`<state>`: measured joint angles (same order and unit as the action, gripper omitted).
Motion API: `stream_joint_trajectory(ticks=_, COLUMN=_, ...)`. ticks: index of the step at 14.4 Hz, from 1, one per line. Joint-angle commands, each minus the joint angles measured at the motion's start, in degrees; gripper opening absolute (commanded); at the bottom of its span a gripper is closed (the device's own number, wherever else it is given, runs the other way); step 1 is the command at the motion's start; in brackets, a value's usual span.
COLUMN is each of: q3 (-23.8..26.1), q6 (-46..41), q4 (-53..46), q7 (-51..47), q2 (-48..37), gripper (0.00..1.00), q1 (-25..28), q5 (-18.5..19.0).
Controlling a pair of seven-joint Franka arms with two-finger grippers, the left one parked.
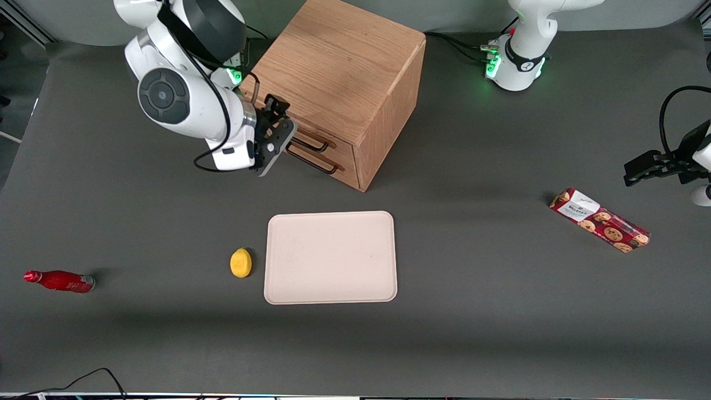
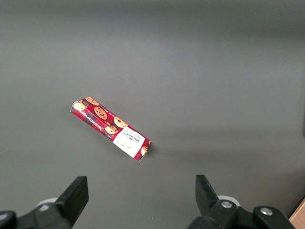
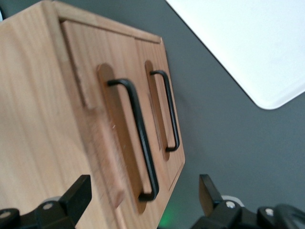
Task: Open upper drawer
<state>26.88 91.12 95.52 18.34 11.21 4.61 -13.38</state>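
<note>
The wooden cabinet (image 1: 339,66) stands at the back of the table with both drawers shut. The upper drawer (image 1: 335,141) has a thin black bar handle (image 1: 310,145); the lower drawer (image 1: 345,166) sits under it with its own handle (image 1: 318,164). My right gripper (image 1: 282,132) is open and empty, hovering in front of the drawers at the handles' end toward the working arm. In the right wrist view the upper drawer (image 3: 109,52) and its handle (image 3: 137,129) lie just ahead of the gripper (image 3: 143,195), with the handle's near end in line between the spread fingers (image 3: 78,194), apart from them.
A beige tray (image 1: 331,256) lies nearer the front camera than the cabinet, with a yellow lemon (image 1: 240,262) beside it. A red bottle (image 1: 60,280) lies toward the working arm's end. A cookie packet (image 1: 600,220) lies toward the parked arm's end and shows in the left wrist view (image 2: 110,129).
</note>
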Motion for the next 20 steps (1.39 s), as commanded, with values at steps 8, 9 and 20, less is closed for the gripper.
stream_joint_trajectory(ticks=8, q3=0.36, q6=13.03, q4=10.9, q7=5.38, q2=-1.19, gripper=1.0, q1=-0.04, q5=-0.77)
stream_joint_trajectory(ticks=9, q3=0.36, q6=13.03, q4=11.35, q7=5.48, q2=-1.63, gripper=1.0, q1=0.05, q5=-0.77)
stream_joint_trajectory(ticks=20, q3=0.54, q6=16.81, q4=15.04, q7=5.66, q2=-1.2, gripper=1.0, q1=-0.13, q5=-3.14)
